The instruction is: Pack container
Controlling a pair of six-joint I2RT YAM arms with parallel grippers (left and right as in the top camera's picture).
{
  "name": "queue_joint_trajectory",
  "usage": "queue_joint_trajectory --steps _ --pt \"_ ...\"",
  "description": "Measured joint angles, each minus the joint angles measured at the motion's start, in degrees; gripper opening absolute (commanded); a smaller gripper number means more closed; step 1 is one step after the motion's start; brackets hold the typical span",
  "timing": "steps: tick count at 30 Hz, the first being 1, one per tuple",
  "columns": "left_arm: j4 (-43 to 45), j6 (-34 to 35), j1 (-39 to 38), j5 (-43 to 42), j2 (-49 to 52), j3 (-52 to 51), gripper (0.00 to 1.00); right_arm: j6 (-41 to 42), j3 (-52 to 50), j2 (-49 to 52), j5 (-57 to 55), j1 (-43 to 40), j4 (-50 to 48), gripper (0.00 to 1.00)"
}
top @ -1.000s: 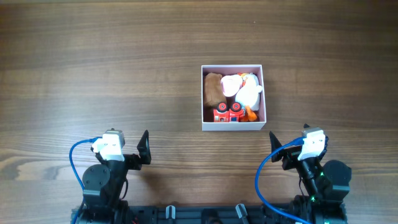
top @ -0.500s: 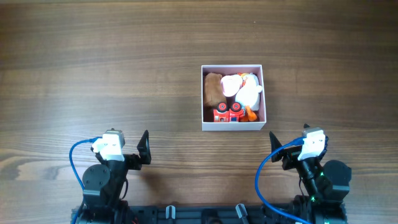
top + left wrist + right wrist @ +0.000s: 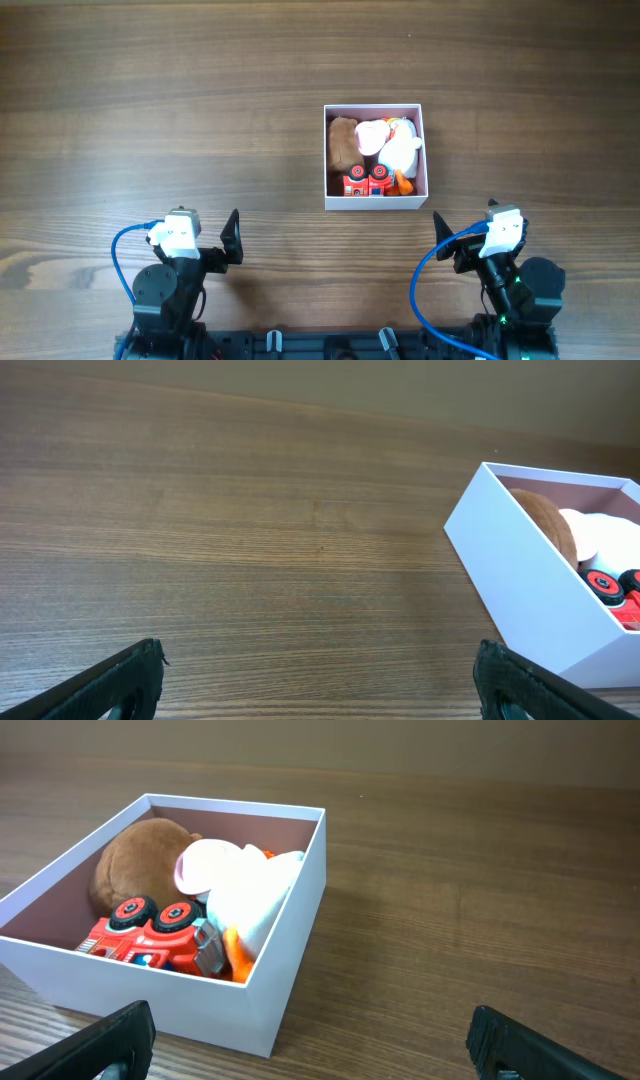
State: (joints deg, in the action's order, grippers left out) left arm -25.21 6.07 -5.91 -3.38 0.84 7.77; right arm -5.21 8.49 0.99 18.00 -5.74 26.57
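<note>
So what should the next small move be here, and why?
Probably none beyond leaving both arms parked: the brown plush, white plush and red toy vehicle already sit inside the container, no loose toy shows on the table, and the left gripper and right gripper are open, empty and apart from it.

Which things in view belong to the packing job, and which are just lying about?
Job: small square white cardboard box, pink inside; in it, brown plush toy, white plush toy, red toy car with black wheels.
Lying about: nothing loose visible; only the wooden table.
</note>
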Motion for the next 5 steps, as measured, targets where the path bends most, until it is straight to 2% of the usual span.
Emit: queue_joint_trajectory --steps 5 --pt "0.0 0.0 0.0 0.0 0.0 0.0 1.00 0.0 0.0 0.0 0.0 0.0 0.0 1.00"
